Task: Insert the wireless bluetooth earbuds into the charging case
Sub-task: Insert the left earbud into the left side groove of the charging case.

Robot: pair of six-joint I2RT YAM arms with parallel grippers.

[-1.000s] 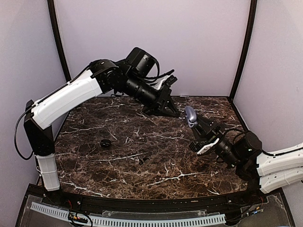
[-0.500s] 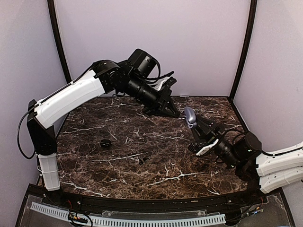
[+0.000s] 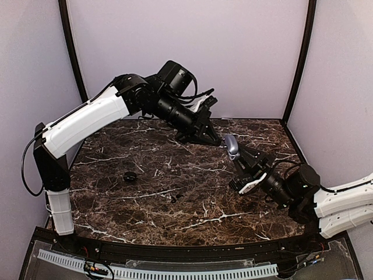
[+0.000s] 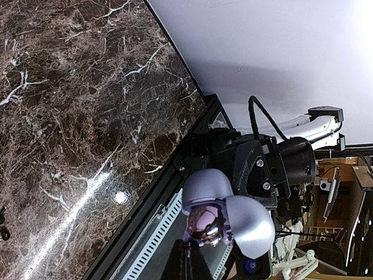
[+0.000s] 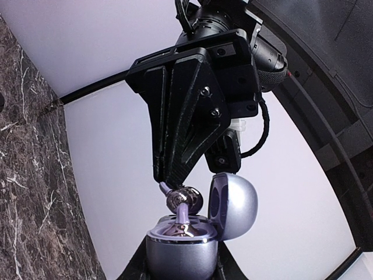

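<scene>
My right gripper (image 3: 240, 156) is shut on the pale purple charging case (image 3: 232, 146), holding it up over the back right of the table with its lid (image 5: 234, 204) open. My left gripper (image 3: 217, 140) is shut on a pale purple earbud (image 5: 186, 200), which hangs just above the case's open top and touches or nearly touches it. A shiny earbud (image 5: 181, 229) sits in the case body (image 5: 180, 259). In the left wrist view the held earbud (image 4: 205, 224) shows over the case (image 4: 204, 186), just beyond my fingertips (image 4: 195, 262).
A small dark rounded piece (image 3: 129, 176) lies on the marble table (image 3: 145, 216) at the left. A smaller dark bit (image 3: 176, 198) lies near the middle. Pale walls close the back and sides, and the left arm (image 3: 87, 119) spans the back left.
The right gripper has brought the case a little left and down, closer under the left gripper's tips. The left arm has barely moved.
</scene>
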